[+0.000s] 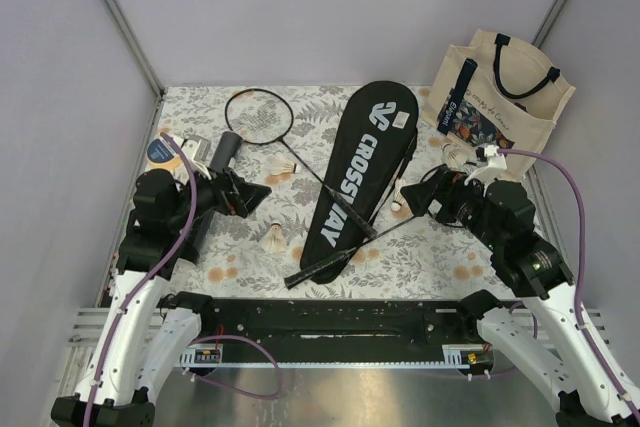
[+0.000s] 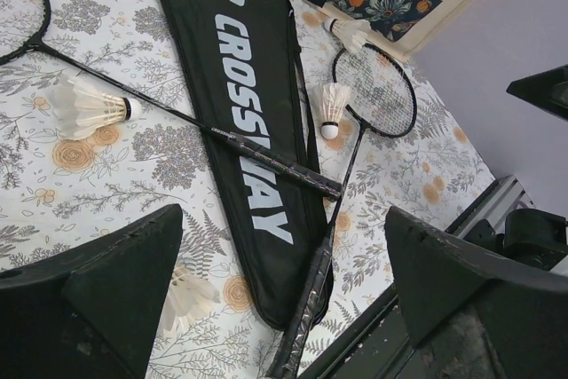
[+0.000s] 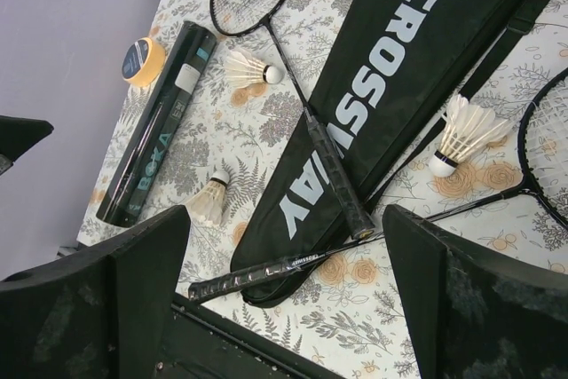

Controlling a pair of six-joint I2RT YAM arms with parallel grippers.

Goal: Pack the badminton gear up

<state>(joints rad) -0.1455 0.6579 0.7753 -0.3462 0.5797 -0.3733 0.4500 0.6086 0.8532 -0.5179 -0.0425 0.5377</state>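
The black "CROSSWAY" bag (image 1: 360,172) lies flat mid-table. One racket (image 1: 258,114) has its head at the back left and its handle (image 3: 342,184) across the bag. The second racket's handle (image 1: 320,267) lies at the bag's near end, and its head (image 2: 377,90) is on the right. Shuttlecocks (image 1: 400,209) lie at the left (image 1: 273,237), by the first racket's shaft (image 1: 287,169) and right of the bag. The black tube (image 1: 225,152) lies at the left. My left gripper (image 1: 250,197) and right gripper (image 1: 415,197) hover on either side of the bag, both open and empty.
A cream tote bag (image 1: 500,97) stands at the back right with another shuttlecock (image 1: 457,155) at its foot. A yellow-rimmed tape roll (image 1: 160,151) sits at the far left beside the tube. Grey walls close in the sides and back.
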